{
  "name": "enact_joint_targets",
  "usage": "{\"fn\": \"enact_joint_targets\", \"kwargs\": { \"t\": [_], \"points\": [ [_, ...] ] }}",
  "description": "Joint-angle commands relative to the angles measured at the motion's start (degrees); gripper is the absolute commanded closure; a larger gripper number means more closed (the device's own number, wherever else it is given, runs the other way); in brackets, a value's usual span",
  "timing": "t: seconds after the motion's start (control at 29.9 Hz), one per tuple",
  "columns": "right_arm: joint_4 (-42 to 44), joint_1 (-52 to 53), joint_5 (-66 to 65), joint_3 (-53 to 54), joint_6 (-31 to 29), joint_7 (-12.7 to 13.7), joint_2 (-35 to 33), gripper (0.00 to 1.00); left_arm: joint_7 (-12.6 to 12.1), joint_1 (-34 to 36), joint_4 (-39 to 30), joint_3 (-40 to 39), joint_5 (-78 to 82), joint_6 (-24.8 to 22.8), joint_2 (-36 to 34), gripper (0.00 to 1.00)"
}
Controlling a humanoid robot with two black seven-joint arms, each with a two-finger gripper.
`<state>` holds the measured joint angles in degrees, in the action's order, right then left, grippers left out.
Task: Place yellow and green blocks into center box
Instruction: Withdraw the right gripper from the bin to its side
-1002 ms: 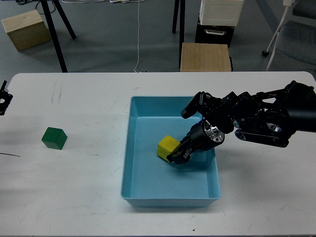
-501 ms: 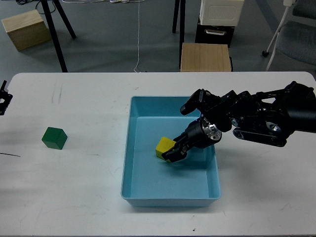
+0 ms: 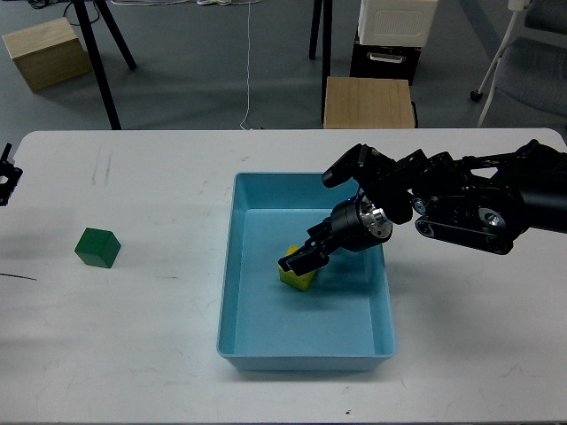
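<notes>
The yellow block (image 3: 299,278) lies on the floor of the blue center box (image 3: 232,292), near its middle, partly hidden by my right gripper. My right gripper (image 3: 295,262) hangs just above the block, fingers apart, holding nothing. The green block (image 3: 97,247) sits on the white table at the left, well away from the box. Only a small black part of my left gripper (image 3: 7,180) shows at the left edge, far from both blocks. Its fingers cannot be told apart.
The white table (image 3: 133,354) carries only the box and the green block. My right arm (image 3: 461,208) reaches in over the box's right wall. Beyond the table's far edge are a wooden stool (image 3: 368,102), tripod legs and a chair.
My right gripper has moved up and to the left inside the box. The yellow block has come out of its grip and now lies on the box floor beneath the fingertips.
</notes>
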<state>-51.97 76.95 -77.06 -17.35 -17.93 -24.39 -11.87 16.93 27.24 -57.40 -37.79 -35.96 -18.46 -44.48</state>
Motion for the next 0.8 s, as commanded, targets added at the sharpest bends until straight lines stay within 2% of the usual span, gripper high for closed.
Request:
{"fn": "enact_joint_targets", "kwargs": {
  "t": [0.0,0.3,0.43,0.6,0.77],
  "points": [
    [2.4,0.1,0.6,5.7,-0.1,-0.1,-1.7,0.01,-0.1,0.0,-0.1,0.0,0.0,0.0,0.0,0.0],
    [2.1,-0.5,7.5,26.2,1.9,0.0,-12.7,0.01,-0.1,0.0,-0.1,0.0,0.0,0.0,0.0,0.0],
    [0.7,-0.8,17.0,28.5,3.7,0.0,-20.2,0.01,-0.1,0.0,-0.1,0.0,0.0,0.0,-0.1,0.0],
    [0.5,-4.1,34.5,28.8,7.8,-0.3,-30.1,0.01,-0.1,-0.1,-0.1,0.0,0.0,-0.1,-0.1,0.0],
    [-4.0,-8.0,60.3,29.9,10.3,-0.7,-39.7,0.01,-0.1,-0.1,-0.1,0.0,0.2,0.0,0.0,0.0]
  ]
}}
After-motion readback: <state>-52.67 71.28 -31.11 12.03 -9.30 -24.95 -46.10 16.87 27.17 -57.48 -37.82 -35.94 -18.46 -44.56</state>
